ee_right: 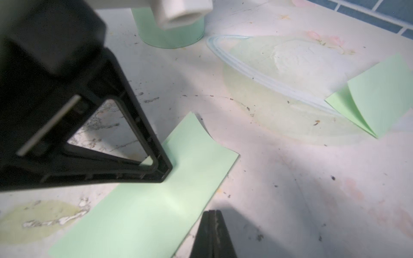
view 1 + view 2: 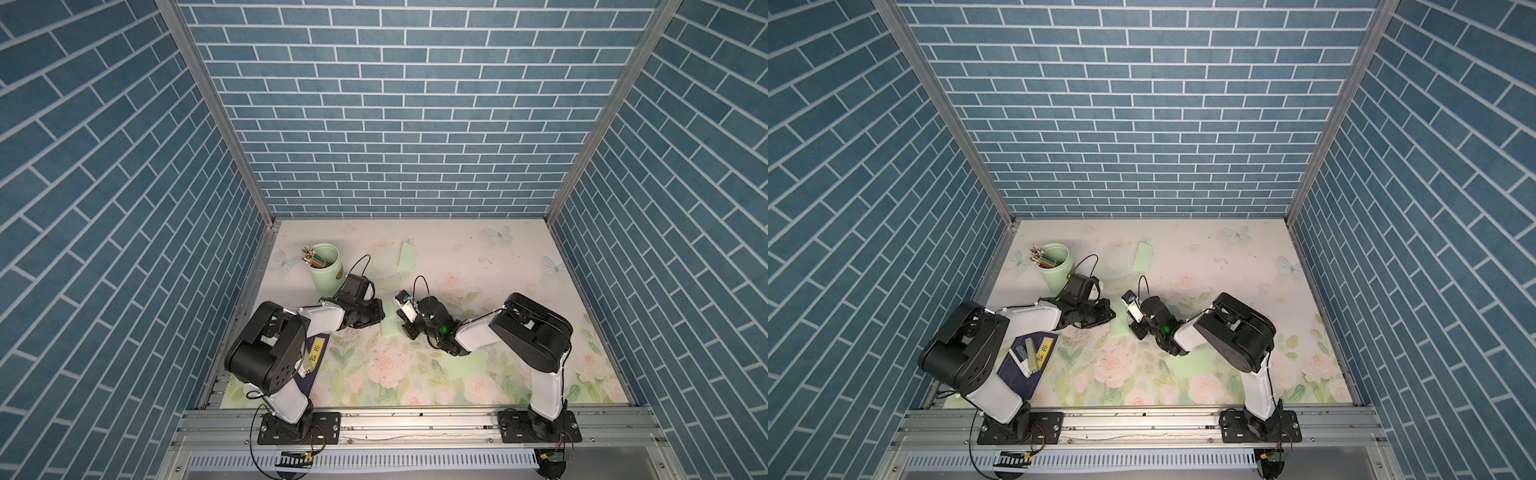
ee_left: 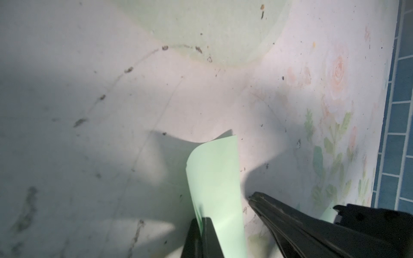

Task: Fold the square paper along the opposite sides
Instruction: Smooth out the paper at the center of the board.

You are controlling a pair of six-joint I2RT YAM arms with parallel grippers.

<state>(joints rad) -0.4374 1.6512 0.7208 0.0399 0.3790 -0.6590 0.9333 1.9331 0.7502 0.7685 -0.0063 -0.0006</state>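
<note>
Surroundings: blue brick-patterned walls are seen around a table (image 2: 478, 266) with a worn floral cover.
Paper (image 1: 143, 212): a thin, smooth green strip, folded, is laid mid-table between both hands.
Left hand (image 1: 166, 169): clenched, its tip pressed on the paper.
Right hand (image 1: 212, 232): clenched, at the paper's edge.
Nearby: a green cup (image 2: 326, 270) of pencils; another folded green sheet (image 1: 377, 98).

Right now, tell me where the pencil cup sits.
In both top views the pencil cup stands at the table's far left, near the wall, just behind the left gripper and left of the folded green paper.
</note>
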